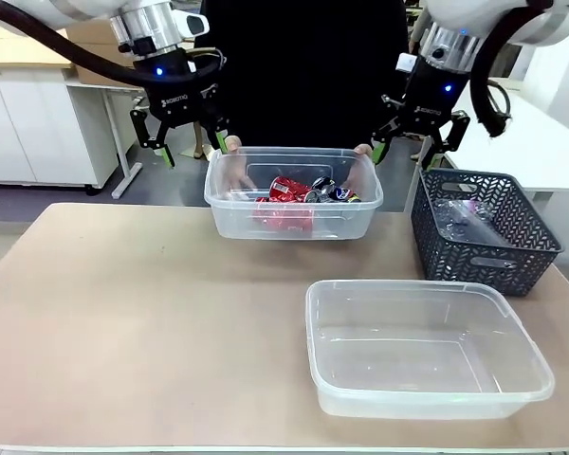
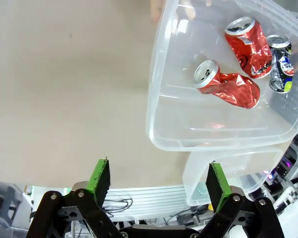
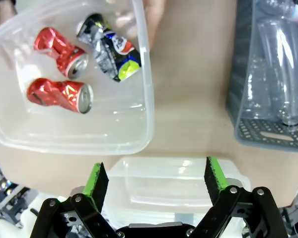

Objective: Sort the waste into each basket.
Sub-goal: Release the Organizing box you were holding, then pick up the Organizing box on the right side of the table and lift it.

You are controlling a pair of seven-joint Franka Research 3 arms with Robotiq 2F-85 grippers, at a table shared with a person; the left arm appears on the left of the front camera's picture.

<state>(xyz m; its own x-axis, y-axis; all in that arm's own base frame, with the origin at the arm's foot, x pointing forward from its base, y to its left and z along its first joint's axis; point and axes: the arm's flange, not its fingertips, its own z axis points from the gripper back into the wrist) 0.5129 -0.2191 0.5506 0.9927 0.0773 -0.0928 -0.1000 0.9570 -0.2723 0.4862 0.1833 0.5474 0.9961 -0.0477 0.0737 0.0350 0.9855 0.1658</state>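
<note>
Left gripper (image 1: 182, 140) is held above the far-left part of the table (image 1: 123, 313). Jaws are spread fully, nothing between the green pads (image 2: 100, 176). Right gripper (image 1: 412, 142) is held above the far-right part. It is also fully spread and holds nothing.

The far tub (image 1: 218, 194) is gripped at its far corners by the person's hands (image 1: 232, 144), at the table's far edge. Whether it rests on the table or is lifted cannot be told. Two crushed red cans (image 1: 289, 188) and one crushed dark can (image 1: 334, 192) are seen lying inside it. In the left wrist view the red cans (image 2: 228, 87) lie side by side on the tub floor, silver ends showing. The dark can (image 2: 280, 64) touches the farther one.

The near tub (image 1: 318, 313) sits on the front-right of the table with nothing in it. It stands apart from the far tub.

The dark lattice basket (image 1: 512, 256) sits at the right edge, just beside the far tub's right end. Clear bottles (image 3: 283, 74) are lying inside it. Caps cannot be made out.
</note>
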